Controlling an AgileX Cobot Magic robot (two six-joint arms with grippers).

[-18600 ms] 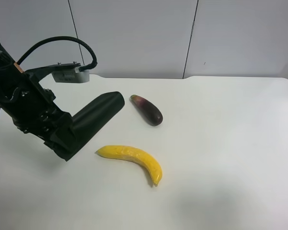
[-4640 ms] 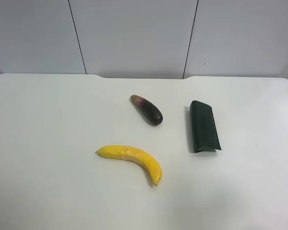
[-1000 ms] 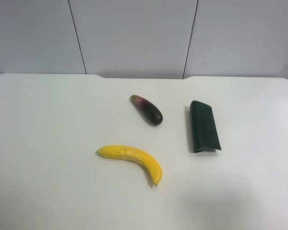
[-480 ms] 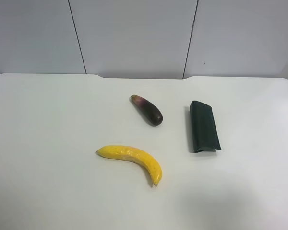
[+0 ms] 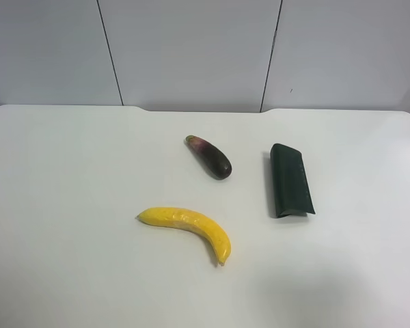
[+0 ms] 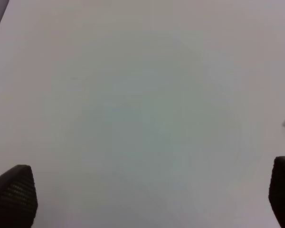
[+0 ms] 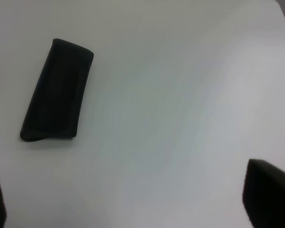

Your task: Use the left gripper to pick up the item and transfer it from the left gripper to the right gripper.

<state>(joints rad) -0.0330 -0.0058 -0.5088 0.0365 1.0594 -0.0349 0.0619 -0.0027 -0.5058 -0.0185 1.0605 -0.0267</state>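
The dark green pouch-like case (image 5: 290, 181) lies flat on the white table (image 5: 75, 178), toward the exterior high view's right, with the dark purple eggplant (image 5: 209, 157) near it on one side and the yellow banana (image 5: 188, 228) well apart, nearer the camera. Nothing touches the case, and neither arm shows in the high view. The right wrist view looks down on the case (image 7: 57, 92) from a distance; the right gripper (image 7: 128, 202) hangs well clear of it, its two dark fingertips (image 7: 268, 194) spread to opposite edges of the picture with bare table between them, so it stands wide apart and holds nothing. The left gripper (image 6: 147, 192) is likewise spread, a ribbed pad (image 6: 14, 192) at one edge and the other finger at the far edge, gripping nothing, and below it is only bare table with a speck of yellow at the margin, probably the banana's tip. Judged from this lay alone, the case rests on the side that the right wrist camera covers and both arms are drawn back, which would fit either a finished hand-over set down or a task not yet begun; an earlier picture, with the case in the left gripper, points to the first. If the pick were to be done again, the left gripper would have to cross past the banana and eggplant, line its fingers across the case's narrow width, and come down low, since the case is flat and offers little edge to pinch.
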